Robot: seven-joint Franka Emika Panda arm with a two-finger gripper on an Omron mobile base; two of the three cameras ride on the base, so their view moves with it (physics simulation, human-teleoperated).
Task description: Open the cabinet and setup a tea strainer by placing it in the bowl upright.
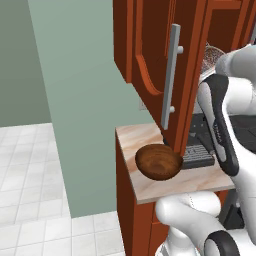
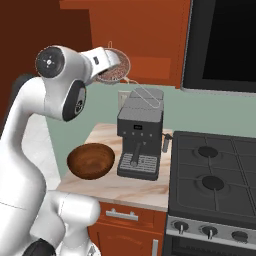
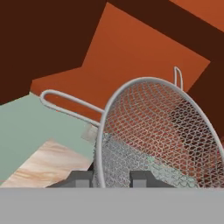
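My gripper (image 3: 109, 179) is shut on the rim of the tea strainer (image 3: 153, 131), a silver wire-mesh basket tilted on its side, with its thin loop handle (image 3: 65, 103) sticking out to the left. The strainer (image 2: 116, 68) hangs high in the air in front of the open cabinet, above the coffee machine and up to the right of the bowl (image 2: 91, 160). The dark brown wooden bowl (image 1: 159, 161) sits empty on the marble counter (image 1: 145, 190). The cabinet door (image 1: 150, 50) with its grey bar handle (image 1: 170, 75) stands swung open to the left.
A grey coffee machine (image 2: 140, 135) stands right of the bowl on the counter. A black stove (image 2: 215, 185) lies further right, with a dark microwave (image 2: 225, 45) above it. The open door juts out over the counter's left end.
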